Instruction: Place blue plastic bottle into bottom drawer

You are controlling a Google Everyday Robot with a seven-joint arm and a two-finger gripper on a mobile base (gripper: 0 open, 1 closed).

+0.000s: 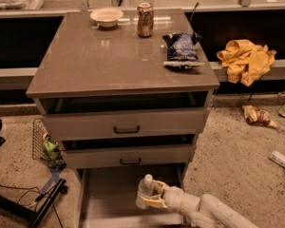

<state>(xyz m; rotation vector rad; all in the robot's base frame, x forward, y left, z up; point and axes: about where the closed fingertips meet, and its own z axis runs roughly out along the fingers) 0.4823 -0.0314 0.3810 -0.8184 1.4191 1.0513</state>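
The blue plastic bottle [145, 190] is a clear slim bottle with a white cap, held upright in my gripper [151, 197] over the bottom drawer [111, 194]. The gripper's fingers are shut around the bottle's body, and my white arm [213, 213] reaches in from the lower right. The bottom drawer is pulled out at the foot of the grey-beige cabinet, its flat grey floor showing. The bottle's base is hidden behind the gripper, so I cannot tell whether it touches the drawer floor.
The cabinet top [118, 56] holds a white bowl [106, 16], a brown-orange can [145, 19] and a dark chip bag [181, 49]. The two upper drawers [126, 125] are slightly open. A wire basket [45, 146] and cables lie left; a yellow cloth [247, 61] and litter lie right.
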